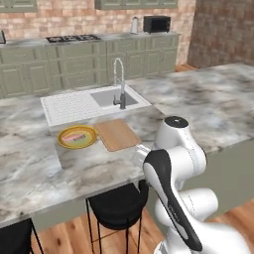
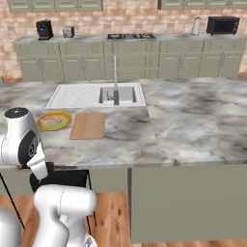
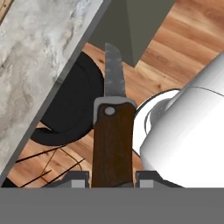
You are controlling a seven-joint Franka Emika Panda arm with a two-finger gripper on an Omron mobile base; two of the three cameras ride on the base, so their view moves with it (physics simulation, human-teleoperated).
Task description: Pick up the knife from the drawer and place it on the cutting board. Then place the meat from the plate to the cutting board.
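Observation:
In the hand view my gripper (image 3: 112, 180) is shut on the knife (image 3: 113, 131). The dark brown handle sits between the fingertips (image 3: 75, 179) and the grey blade points away, just below the counter's edge and above the wooden floor. Up on the island counter lies the light wooden cutting board (image 1: 118, 134) (image 2: 88, 126), bare. To its left stands the yellow plate (image 1: 77, 137) (image 2: 54, 120) with the pinkish meat (image 1: 75, 137) (image 2: 54, 121) on it. The drawer is out of view.
The marble counter (image 3: 35, 65) overhangs a black stool (image 3: 70, 113) (image 1: 116, 206) beside the held knife. Behind the board are a white sink (image 1: 111, 96) and a faucet (image 1: 120, 84). Green cabinets line the back wall.

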